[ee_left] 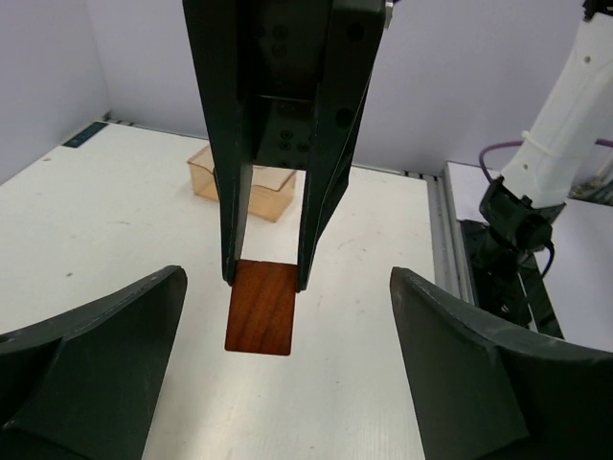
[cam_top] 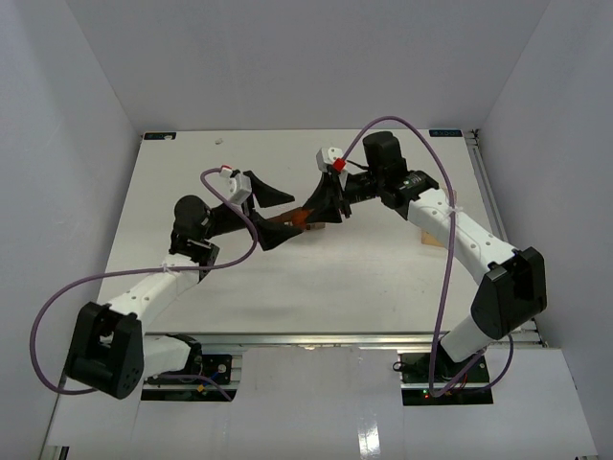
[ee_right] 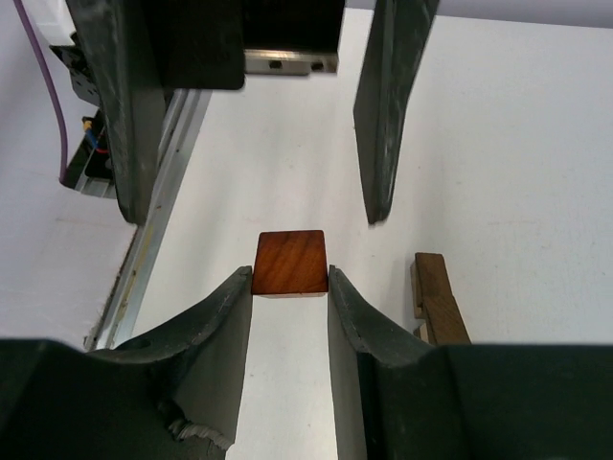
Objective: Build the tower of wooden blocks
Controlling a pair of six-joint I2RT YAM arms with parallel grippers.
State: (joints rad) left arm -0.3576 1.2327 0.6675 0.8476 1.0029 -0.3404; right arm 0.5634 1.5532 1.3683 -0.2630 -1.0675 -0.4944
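Reddish-brown wooden block (ee_right: 290,262), clamped in the fingers of the right hand (ee_right: 290,280) at the middle of the white tabletop (cam_top: 192,172), sits untouched inside the wide-apart left hand (ee_left: 287,278): a pass between hands, I judge, needing the right to carry it clear for stacking.

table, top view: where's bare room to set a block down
Bare: the far-left corner of the table beyond the left end effector, and the near strip between the left arm and right arm. Crowded: the centre, where the right end effector grips the red-brown block inside the open left one.
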